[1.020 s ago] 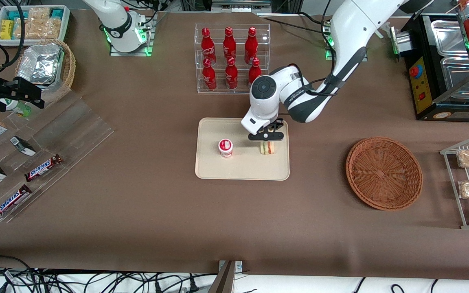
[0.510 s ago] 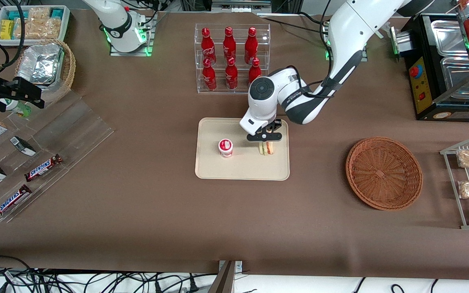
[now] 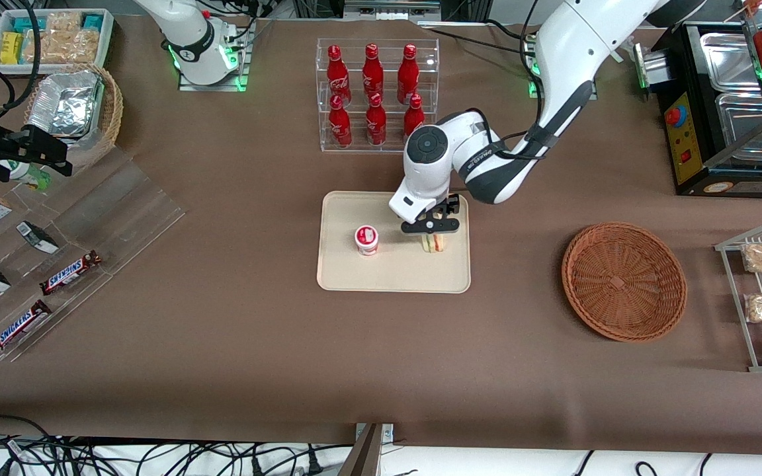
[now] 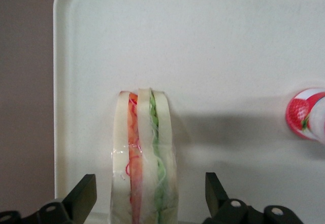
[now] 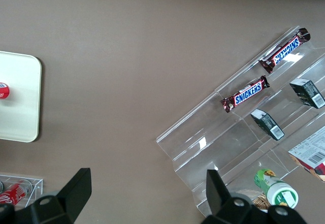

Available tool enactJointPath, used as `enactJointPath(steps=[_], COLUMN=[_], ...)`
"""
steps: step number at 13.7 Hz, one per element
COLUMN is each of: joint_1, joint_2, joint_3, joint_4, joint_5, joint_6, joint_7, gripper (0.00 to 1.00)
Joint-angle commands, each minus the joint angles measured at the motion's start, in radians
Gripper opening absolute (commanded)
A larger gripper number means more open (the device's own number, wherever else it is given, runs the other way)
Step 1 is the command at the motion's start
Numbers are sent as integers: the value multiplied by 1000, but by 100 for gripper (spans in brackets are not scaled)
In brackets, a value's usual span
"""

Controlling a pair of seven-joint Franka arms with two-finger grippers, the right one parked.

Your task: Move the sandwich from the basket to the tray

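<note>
Front view: brown table (image 3: 235,344), tool (image 3: 430,233) spread open over sandwich (image 3: 434,243) on tray (image 3: 394,274)

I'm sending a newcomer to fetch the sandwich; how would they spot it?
Find the cream tray mid-table, in front of the red bottles. The sandwich stands on edge there beneath the open claw; unlike the round red-lidded cup beside it, it shows striped fillings.

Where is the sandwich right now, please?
The sandwich stands on edge on the tray, beside the small cup, between the gripper's open fingers.
</note>
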Motion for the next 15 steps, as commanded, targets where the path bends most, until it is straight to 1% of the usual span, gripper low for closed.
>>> enactJointPath(steps=[1, 4, 6, 8, 10, 15], joint_1=[28, 81, 132, 196, 253, 331], joint_2=[-53, -65, -87, -130, -170, -211], joint_3=[-4, -10, -8, -10, -12, -12], joint_4=[77, 224, 296, 311, 312, 330], joint_5=[8, 2, -39, -42, -84, -147], joint_6=[-84, -240, -307, -348, -353, -425], joint_7=[-17, -15, -1, 2, 20, 179], gripper=[100, 100, 100, 100, 100, 100])
